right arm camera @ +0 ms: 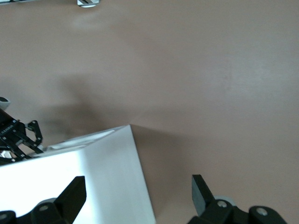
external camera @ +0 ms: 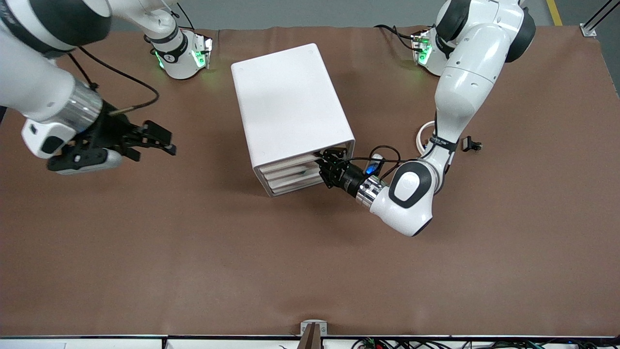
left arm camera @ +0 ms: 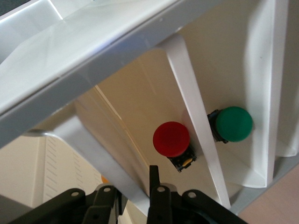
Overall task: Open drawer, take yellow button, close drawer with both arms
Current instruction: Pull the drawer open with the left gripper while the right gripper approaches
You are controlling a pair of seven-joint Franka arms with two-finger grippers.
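Brown cloth (external camera: 193, 266): covers the whole table, bare in the stretch nearest the front camera.
Left gripper (external camera: 325, 167): pressed to the front of the cabinet at top-drawer height, fingers mostly closed – by the look of the left wrist view, pinched on the drawer's white front lip.
Drawer (external camera: 286, 166): topmost of three in the cabinet's front, level with the two below it or nearly so – not pulled out to any degree that shows.
Button: not picked out for certain; only a faint orange glint low in the left wrist view, too little to name.
Red cap (left arm camera: 171, 139) and green cap (left arm camera: 234, 123): two other push-buttons in two separate drawers, the red in the middle one, the green in the bottom one.
Cabinet (external camera: 290, 102): white plastic, round-cornered, mid-table.
Right gripper (external camera: 155, 148): moving through the air over the right arm's end of the table, fingers spread wide, holding nothing.
Done so far: grip on the drawer taken, probably.
Left to do: pull the drawer open, lift the button out, push the drawer shut.
Writing: small print on a dark band round the left arm, too small to read; no brand or label legible anywhere.
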